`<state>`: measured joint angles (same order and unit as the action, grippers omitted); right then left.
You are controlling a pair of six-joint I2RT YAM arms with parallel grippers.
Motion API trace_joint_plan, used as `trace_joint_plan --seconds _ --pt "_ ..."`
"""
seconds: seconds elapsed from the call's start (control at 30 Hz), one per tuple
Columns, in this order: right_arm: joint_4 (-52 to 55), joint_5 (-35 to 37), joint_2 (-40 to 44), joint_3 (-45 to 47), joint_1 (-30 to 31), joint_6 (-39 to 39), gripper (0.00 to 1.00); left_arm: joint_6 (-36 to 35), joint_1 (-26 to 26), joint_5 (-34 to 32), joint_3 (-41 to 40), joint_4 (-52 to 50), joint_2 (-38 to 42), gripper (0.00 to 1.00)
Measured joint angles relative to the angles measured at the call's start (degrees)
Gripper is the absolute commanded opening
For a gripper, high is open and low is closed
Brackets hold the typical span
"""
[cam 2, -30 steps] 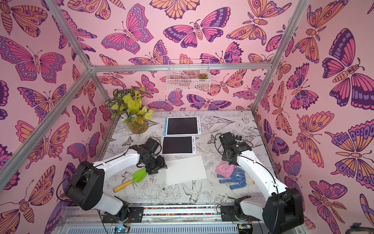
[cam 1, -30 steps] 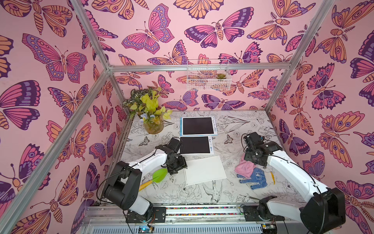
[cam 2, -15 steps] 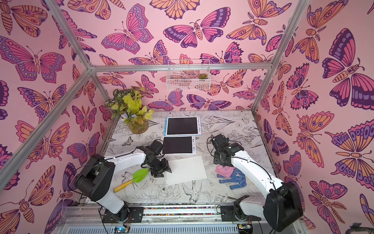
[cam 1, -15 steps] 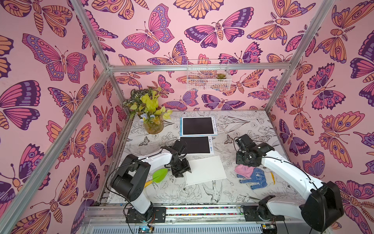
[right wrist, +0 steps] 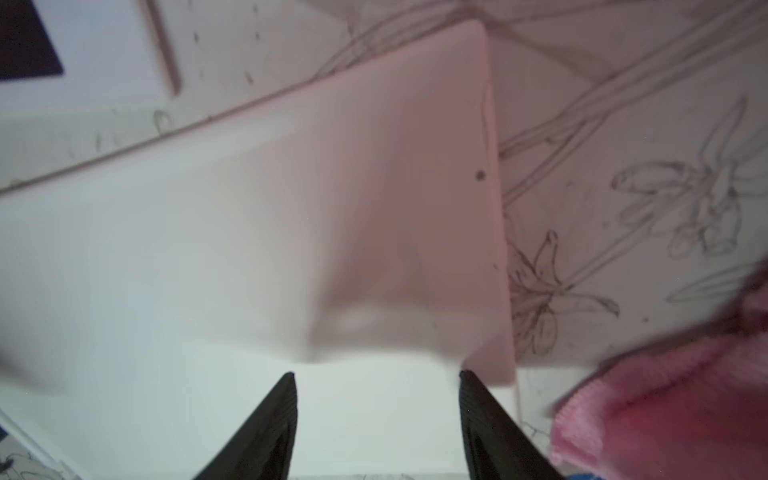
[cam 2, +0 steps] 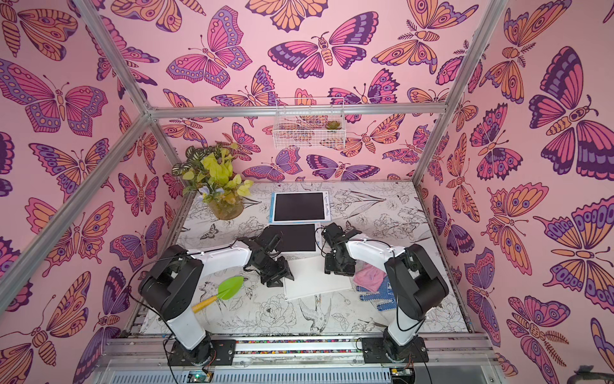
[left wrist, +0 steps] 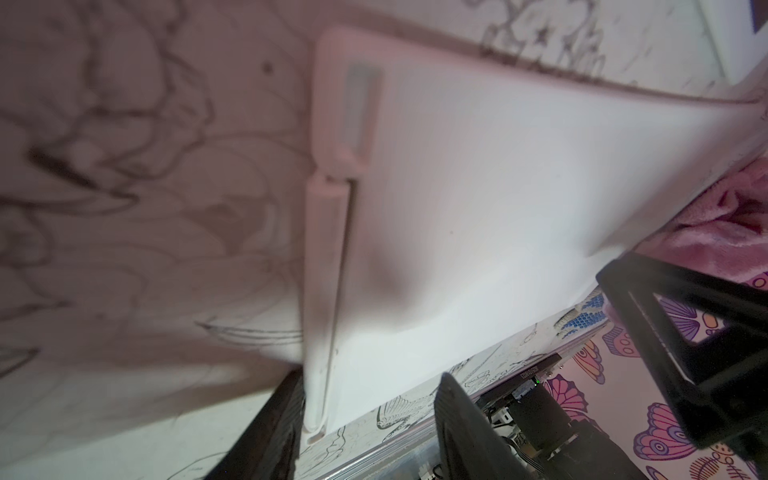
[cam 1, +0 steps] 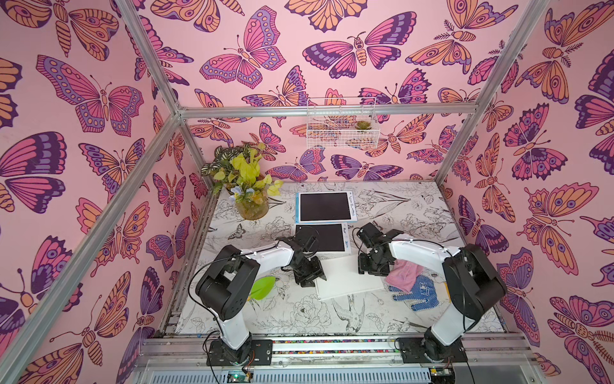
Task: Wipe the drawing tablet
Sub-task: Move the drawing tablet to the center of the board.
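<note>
Right now your white drawing tablet (cam 1: pixel 347 277) lies flat on the line-drawn floral tabletop (cam 1: pixel 299 316), smooth blank side up. Your left gripper (left wrist: pixel 365 378) stands parted at the corner with the slim stylus (left wrist: pixel 324 291). Your right gripper (right wrist: pixel 376 374) gapes above the opposite rounded edge, gripping nothing. A fluffy pink cloth (cam 1: pixel 403 274) lies crumpled just beside it.

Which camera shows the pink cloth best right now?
Either top view: the pink cloth lies sharp and almost whole beside the white tablet, against the blue glove. The right wrist view shows a blurred part; the left wrist view, only a sliver.
</note>
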<state>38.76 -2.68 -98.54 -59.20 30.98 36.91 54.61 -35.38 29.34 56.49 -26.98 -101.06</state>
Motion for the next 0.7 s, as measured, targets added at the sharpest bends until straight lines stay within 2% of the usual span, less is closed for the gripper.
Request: trace_joint_plan --seconds 0.33,0.7 --pt "1.1 -0.4 -8.0 -10.2 -8.8 -6.4 0.62 1.9 -2.5 2.1 5.4 1.9 -5.0 0.51" --pt "5.1 -1.6 -20.2 -27.6 -15.9 -11.4 0.61 4.8 -3.7 4.5 16.8 4.1 -14.3 0.50"
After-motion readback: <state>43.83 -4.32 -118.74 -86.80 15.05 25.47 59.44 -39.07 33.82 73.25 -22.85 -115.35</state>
